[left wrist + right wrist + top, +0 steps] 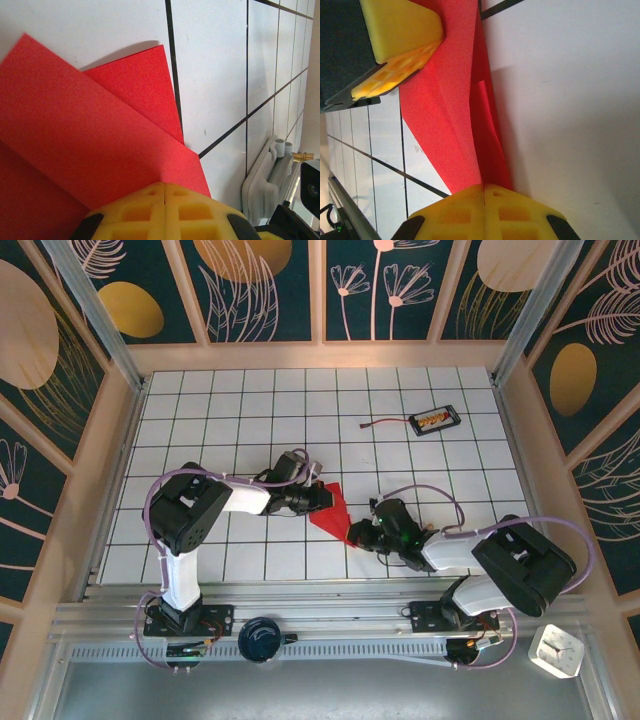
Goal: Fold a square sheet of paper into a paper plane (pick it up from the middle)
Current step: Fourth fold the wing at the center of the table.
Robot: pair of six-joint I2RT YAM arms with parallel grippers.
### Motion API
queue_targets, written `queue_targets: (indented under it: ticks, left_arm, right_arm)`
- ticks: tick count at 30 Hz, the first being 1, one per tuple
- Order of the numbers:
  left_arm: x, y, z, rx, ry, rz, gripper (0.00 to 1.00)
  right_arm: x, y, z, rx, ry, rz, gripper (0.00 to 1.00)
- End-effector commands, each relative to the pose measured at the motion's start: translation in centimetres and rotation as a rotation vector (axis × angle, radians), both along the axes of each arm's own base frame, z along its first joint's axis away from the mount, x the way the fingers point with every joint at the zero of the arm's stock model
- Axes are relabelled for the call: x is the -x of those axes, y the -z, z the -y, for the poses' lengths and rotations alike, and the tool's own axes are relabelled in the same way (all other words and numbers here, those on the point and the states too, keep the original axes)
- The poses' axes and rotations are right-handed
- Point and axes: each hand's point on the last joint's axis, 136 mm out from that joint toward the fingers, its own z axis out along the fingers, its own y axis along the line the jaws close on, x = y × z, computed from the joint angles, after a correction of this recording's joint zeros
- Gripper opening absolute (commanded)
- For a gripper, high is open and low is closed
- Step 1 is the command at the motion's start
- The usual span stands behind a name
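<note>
Both sets of jaws clamp tight on the half-folded red sheet (333,512). The left arm (245,502) has its far end, the right arm (450,552) its near tip, and the long axis runs between them.

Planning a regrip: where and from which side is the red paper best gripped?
Probably pinch the red paper at an outer edge, coming in low from the side, as the left gripper and right gripper do at opposite ends. It is thin, flat folded layers, so only edges give something to close on.
</note>
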Motion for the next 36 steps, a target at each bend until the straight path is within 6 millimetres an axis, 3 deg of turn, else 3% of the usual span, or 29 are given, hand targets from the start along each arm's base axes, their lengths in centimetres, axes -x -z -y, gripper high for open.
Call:
queue_targets:
  ticks: [1, 14, 25, 36]
  left_arm:
    - [-0.6, 2.1, -1.3, -0.078, -0.024, -0.011, 0.04]
    - [-1.1, 2.5, -1.5, -0.103, -0.012, -0.009, 0.04]
    - [-0.9, 2.9, -1.6, -0.110, -0.007, -0.022, 0.04]
    - [-0.8, 3.1, -1.7, -0.110, -0.006, -0.026, 0.03]
  right_arm:
    - [1.2, 0.8, 0.2, -0.036, -0.003, -0.078, 0.00]
    - [1.8, 1.2, -0.2, -0.082, 0.030, -0.132, 0.00]
    - [1.6, 0.8, 0.5, -0.014, 0.008, -0.083, 0.11]
    - [2.2, 1.0, 0.8, 0.005, 0.004, -0.085, 0.09]
